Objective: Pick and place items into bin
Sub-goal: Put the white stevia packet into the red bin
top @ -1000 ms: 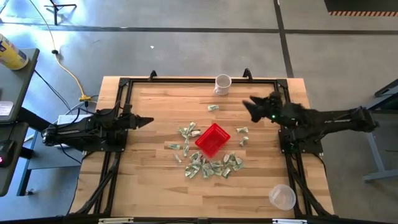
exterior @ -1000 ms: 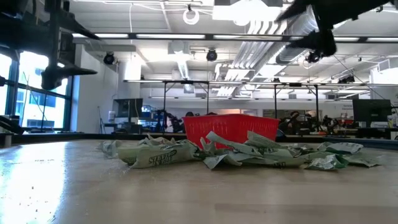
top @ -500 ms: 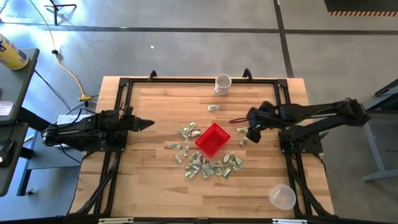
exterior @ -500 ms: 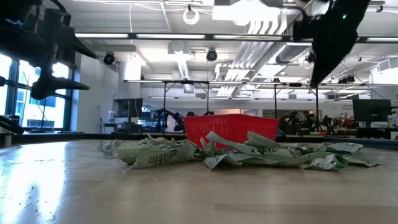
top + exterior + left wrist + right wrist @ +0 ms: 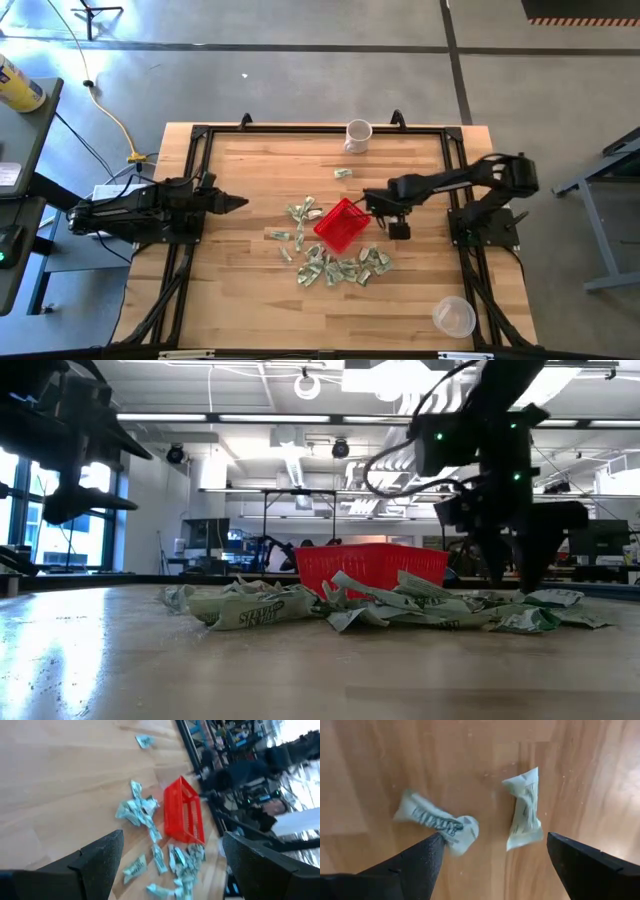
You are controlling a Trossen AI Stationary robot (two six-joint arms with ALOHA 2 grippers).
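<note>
The red basket [image 5: 341,224] stands mid-table; it also shows in the low view [image 5: 370,565] and the left wrist view [image 5: 184,812]. Crumpled green-and-white paper pieces lie flat around it [image 5: 340,268] [image 5: 380,608]. My right gripper [image 5: 383,207] [image 5: 492,870] points down, open, just right of the basket, low over two pieces [image 5: 437,822] [image 5: 525,810] that lie between its fingers; it touches neither. My left gripper [image 5: 236,203] [image 5: 170,865] waits open at the table's left, above the wood.
A white mug [image 5: 357,135] stands at the far edge and a clear plastic cup [image 5: 453,316] at the near right corner. A lone paper piece [image 5: 343,173] lies between mug and basket. A black frame [image 5: 200,135] borders the table.
My right gripper has swung from the table's right side toward the basket, tipped over until it points down, and come down close over the two pieces right of the basket.
</note>
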